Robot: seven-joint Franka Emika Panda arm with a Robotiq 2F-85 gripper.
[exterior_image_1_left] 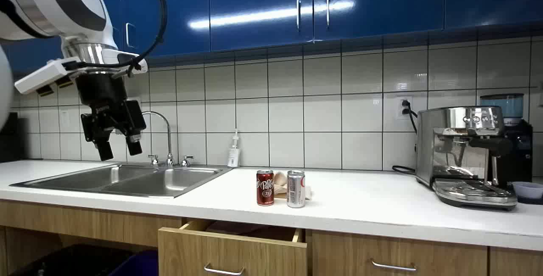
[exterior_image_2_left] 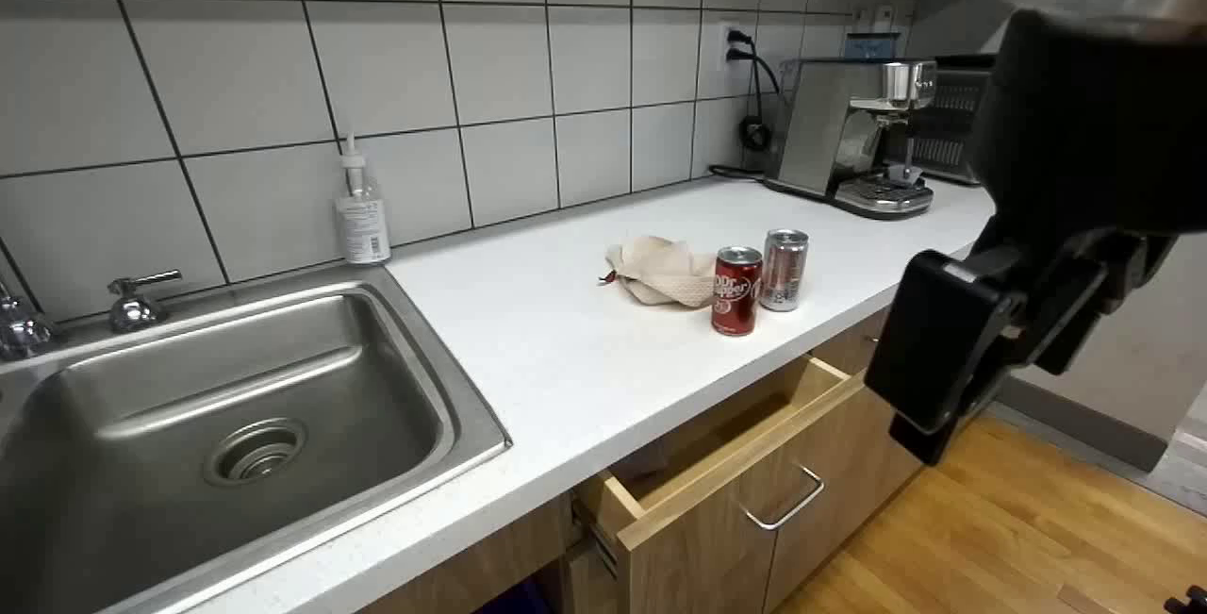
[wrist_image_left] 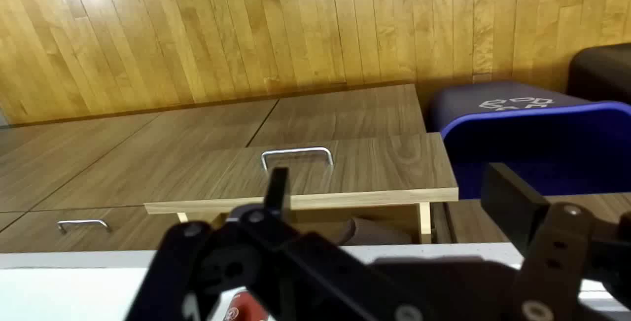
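A black gripper (exterior_image_1_left: 120,149) is suspended from a white robot arm (exterior_image_1_left: 80,9) in a tiled kitchen, above the level of a white bench (exterior_image_1_left: 360,199). The jaws are spread wide apart and pointed downward at a slight tilt. Below the bench top, a wooden drawer (exterior_image_1_left: 229,252) is seen pulled out; in the wrist view, its front and metal handle (wrist_image_left: 296,150) are shown beyond the jaws and well apart from them. Inside the drawer, a brownish item (wrist_image_left: 374,232) is only partly exposed and cannot be identified. Near the bench's front edge, directly over the drawer's side of the counter run, a red Dr Pepper can (exterior_image_2_left: 735,293) and a silver can (exterior_image_2_left: 784,274) are stood upright just beside each other, with a crumpled beige bundle (exterior_image_2_left: 660,270) set close behind. A steel sink (exterior_image_2_left: 141,406) is fitted into the bench, and a clear pump bottle (exterior_image_2_left: 363,227) is placed at its rear corner by the wall. Toward the far end, a silver coffee machine (exterior_image_1_left: 466,153) is set down. Blue cabinets (exterior_image_1_left: 258,13) are mounted overhead, and a blue bin (wrist_image_left: 463,104) is visible beside the drawer.
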